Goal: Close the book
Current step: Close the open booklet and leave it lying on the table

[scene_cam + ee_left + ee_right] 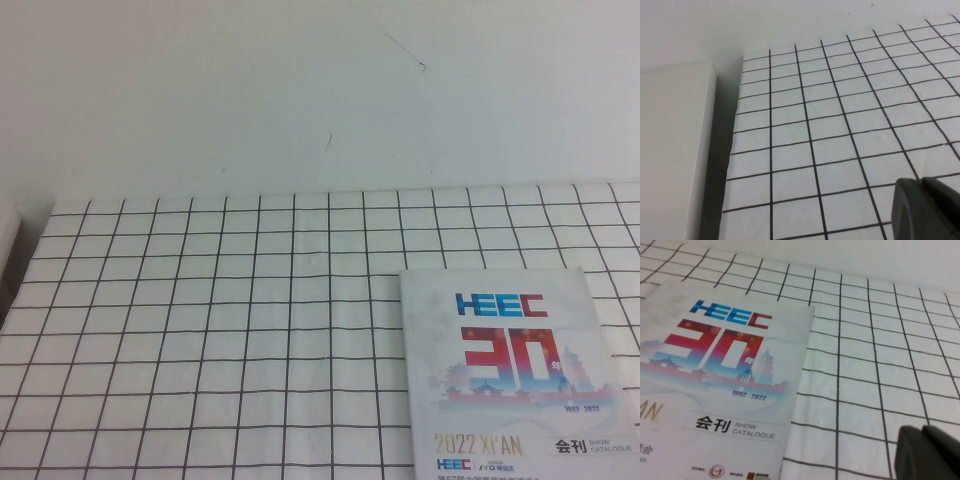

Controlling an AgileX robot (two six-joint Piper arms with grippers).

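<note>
My right gripper hovers just beside the pale glossy paper catalogue book, which lies flat, cover up. My left gripper hangs well away over white gridded cloth. Whether either is open or closed, I cannot tell. The book is likely light, floppy and slick, so pinch its free edge.

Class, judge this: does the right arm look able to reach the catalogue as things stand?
Probably yes: the catalogue lies flat on the checked cloth beside the right gripper, with nothing between them. The left gripper hangs over bare cloth elsewhere.
</note>
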